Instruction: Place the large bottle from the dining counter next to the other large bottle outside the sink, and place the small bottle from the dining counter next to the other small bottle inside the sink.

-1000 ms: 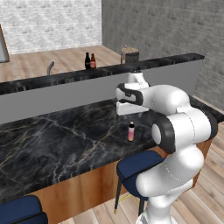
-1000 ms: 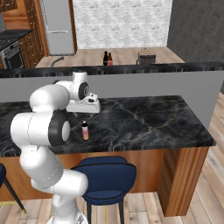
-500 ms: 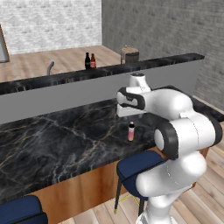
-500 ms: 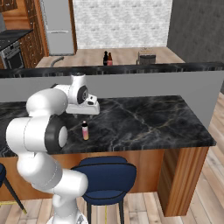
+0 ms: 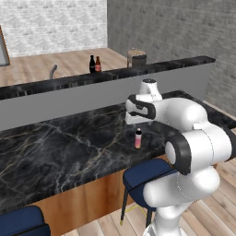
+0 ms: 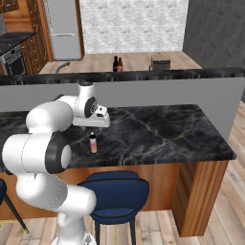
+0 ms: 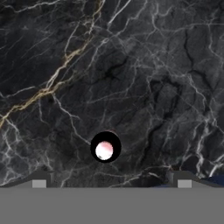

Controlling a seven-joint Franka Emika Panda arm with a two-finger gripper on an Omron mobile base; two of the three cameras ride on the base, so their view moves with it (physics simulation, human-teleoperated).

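Wide-open gripper (image 7: pixel 111 181) hangs empty above the small bottle (image 5: pixel 138 138) on the dining counter (image 5: pixel 60 152).

In the left base view the sink faucet (image 5: pixel 52 71) stands at about 10 o'clock from the small bottle, far back; then the black large bottle (image 5: pixel 91 64) and the amber other large bottle (image 5: pixel 97 64), side by side at about 11 o'clock; the white hand is just above the small bottle, a blue stool (image 5: pixel 145 175) at its 6 o'clock.

A home kitchen: a black marble dining surface (image 6: pixel 158 131) with blue stools (image 6: pixel 115 194) under it, a refrigerator (image 6: pixel 63 28) and oven (image 6: pixel 12 60) beyond it, and a faucet (image 5: pixel 53 71).
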